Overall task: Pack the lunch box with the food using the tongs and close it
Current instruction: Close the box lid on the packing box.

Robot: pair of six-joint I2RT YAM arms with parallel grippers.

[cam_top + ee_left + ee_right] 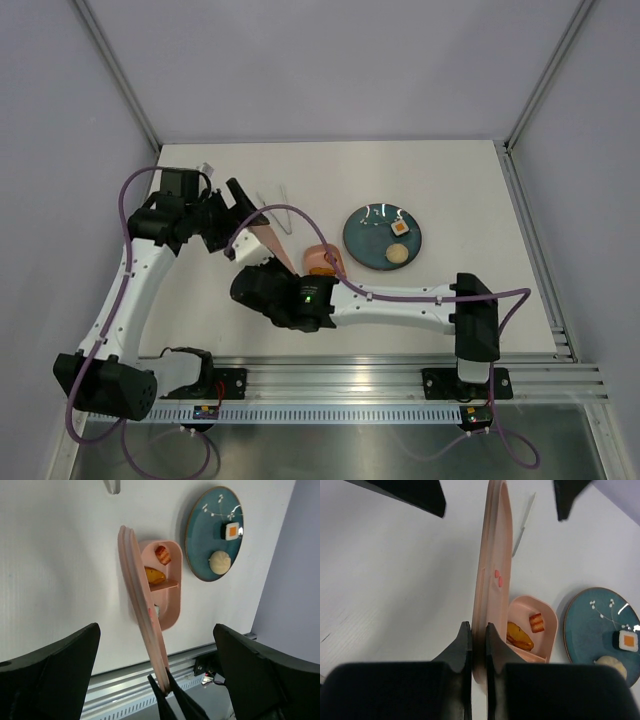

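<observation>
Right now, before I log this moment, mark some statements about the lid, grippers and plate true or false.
1. The right gripper is clamped on the lid. True.
2. The left gripper grips the lid too. False: its jaws stand wide open, off it.
3. The lid sits on the lunch box. False: it is held on edge beside the open box.
4. Two food pieces lie on the plate. True.
5. The tongs lie on the table, unheld. True.

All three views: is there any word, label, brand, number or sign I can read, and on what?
None readable. The lid carries only red spots, the plate only a white sprig pattern. Any marking on the small boards at the arm bases is too small to read.
</observation>
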